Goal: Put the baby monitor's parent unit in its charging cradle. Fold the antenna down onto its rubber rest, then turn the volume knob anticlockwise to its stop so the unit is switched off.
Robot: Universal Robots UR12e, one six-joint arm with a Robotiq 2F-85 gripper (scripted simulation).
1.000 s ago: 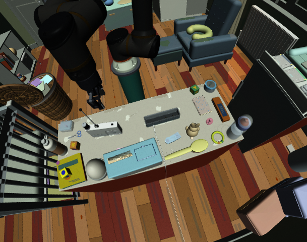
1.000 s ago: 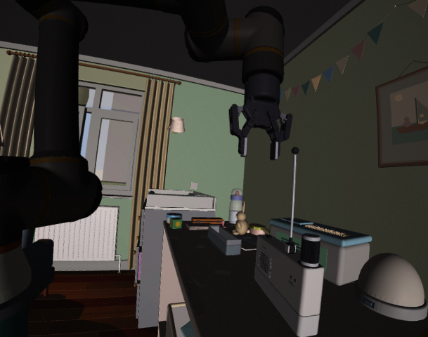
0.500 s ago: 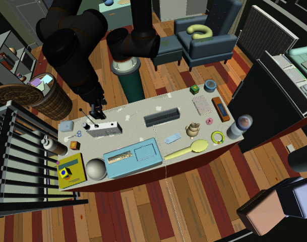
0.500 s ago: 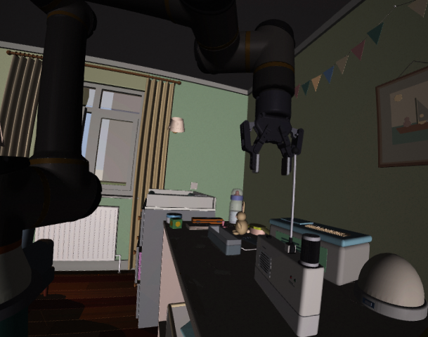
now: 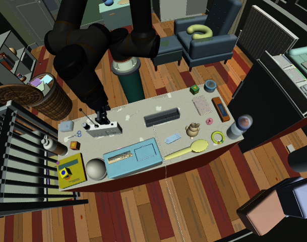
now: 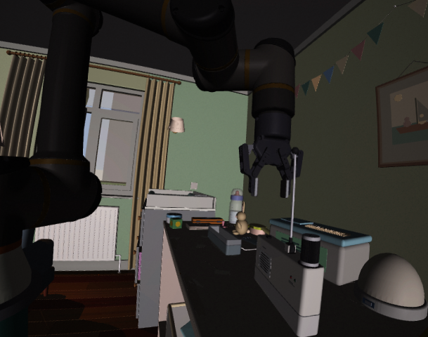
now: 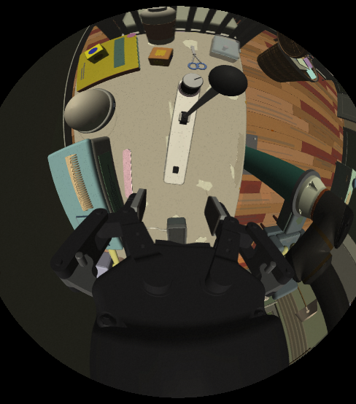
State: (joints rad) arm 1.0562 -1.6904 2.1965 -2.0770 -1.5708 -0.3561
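The white parent unit stands on edge on the left part of the table, with its thin antenna raised upright and ending in a small black ball. A black volume knob sits on its top at the near end. My gripper hangs above the unit, open and empty, beside the antenna's upper part. The dark grey charging cradle lies further along the table, apart from the unit.
A light blue box with a comb on it stands beside the unit, and a grey dome sits near the table's end. Scissors, small blocks, a bunny figure and a hairbrush lie around.
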